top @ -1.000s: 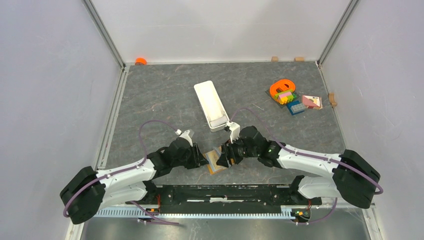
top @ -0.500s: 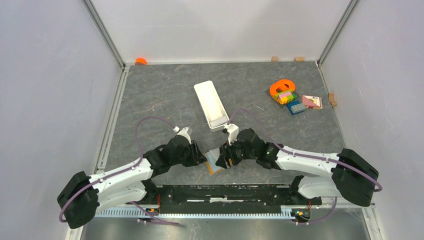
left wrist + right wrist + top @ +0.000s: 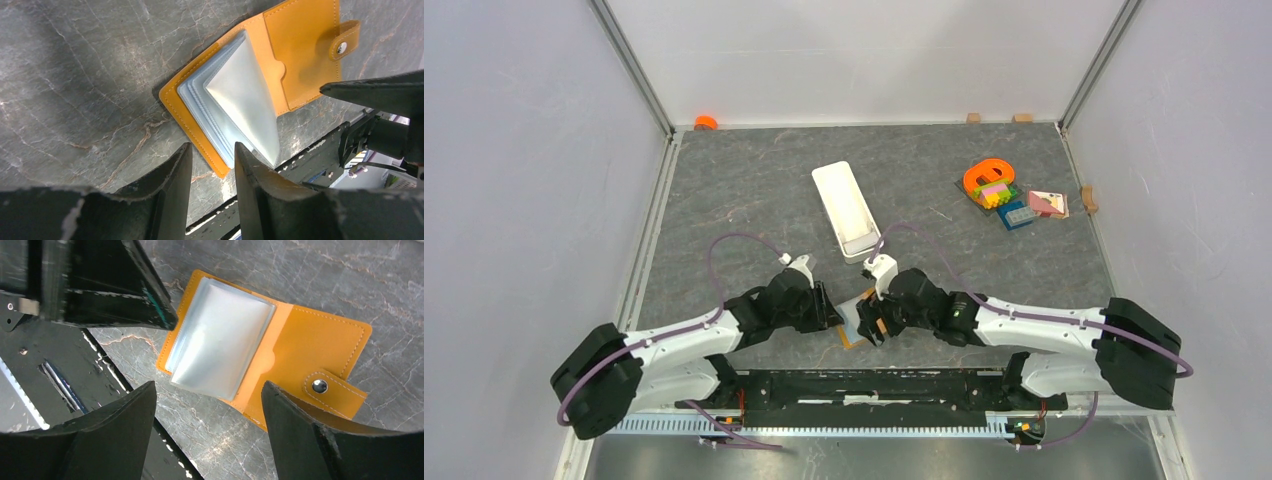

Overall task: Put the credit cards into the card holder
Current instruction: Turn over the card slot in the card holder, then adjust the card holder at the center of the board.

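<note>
card holder (image 3: 320,340) lying open, frame centre | left end effector (image 3: 212,150) hovering part-open, empty | right end effector (image 3: 209,390) hovering wide open, empty

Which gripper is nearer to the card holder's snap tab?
Right. The right gripper straddles the open card holder, with one finger just beside the snap tab. The left gripper is at the opposite, clear-pocket end, far from the tab.

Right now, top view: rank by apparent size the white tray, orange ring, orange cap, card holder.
1. tray
2. ring or card holder: unsure, holder partly covered
3. cap
</note>
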Tool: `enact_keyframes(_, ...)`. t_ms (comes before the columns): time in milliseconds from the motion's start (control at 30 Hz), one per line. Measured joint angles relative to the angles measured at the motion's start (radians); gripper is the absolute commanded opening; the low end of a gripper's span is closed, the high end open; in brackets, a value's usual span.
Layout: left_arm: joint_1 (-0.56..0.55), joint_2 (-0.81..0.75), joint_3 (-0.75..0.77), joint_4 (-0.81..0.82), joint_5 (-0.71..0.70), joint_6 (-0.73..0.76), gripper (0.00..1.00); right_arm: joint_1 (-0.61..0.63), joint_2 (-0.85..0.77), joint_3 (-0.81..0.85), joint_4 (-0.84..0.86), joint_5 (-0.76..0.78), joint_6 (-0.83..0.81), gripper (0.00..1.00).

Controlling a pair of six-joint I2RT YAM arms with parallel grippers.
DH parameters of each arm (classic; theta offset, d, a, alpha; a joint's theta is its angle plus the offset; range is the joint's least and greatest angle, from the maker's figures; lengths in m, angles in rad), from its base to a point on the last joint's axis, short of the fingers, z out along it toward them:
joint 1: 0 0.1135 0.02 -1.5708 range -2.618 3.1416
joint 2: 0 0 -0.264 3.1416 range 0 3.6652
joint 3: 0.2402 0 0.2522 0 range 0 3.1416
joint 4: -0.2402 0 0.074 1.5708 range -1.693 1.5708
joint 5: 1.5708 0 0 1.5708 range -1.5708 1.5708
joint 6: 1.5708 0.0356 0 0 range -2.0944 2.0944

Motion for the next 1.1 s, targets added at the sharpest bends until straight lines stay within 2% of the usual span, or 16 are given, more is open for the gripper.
enact_keyframes(233, 0.0, 0.043, 0.0, 0.019, 0.002, 0.0, 0.43, 0.087, 0.023, 0.049, -0.006, 0.126, -0.05, 0.85)
enact_keyframes(500, 0.0, 0.037, 0.0, 0.019, -0.002, 0.0, 0.44, 0.178, 0.153, 0.149, -0.059, 0.288, -0.092, 0.86)
enact_keyframes(933, 0.0, -0.033, 0.0, -0.01, -0.035, 0.0, 0.44, 0.186, 0.267, 0.2, -0.142, 0.372, -0.102, 0.84)
enact_keyframes(1100, 0.0, -0.045, 0.0, -0.026, -0.045, 0.0, 0.45, 0.188, 0.285, 0.223, -0.205, 0.457, -0.071, 0.83)
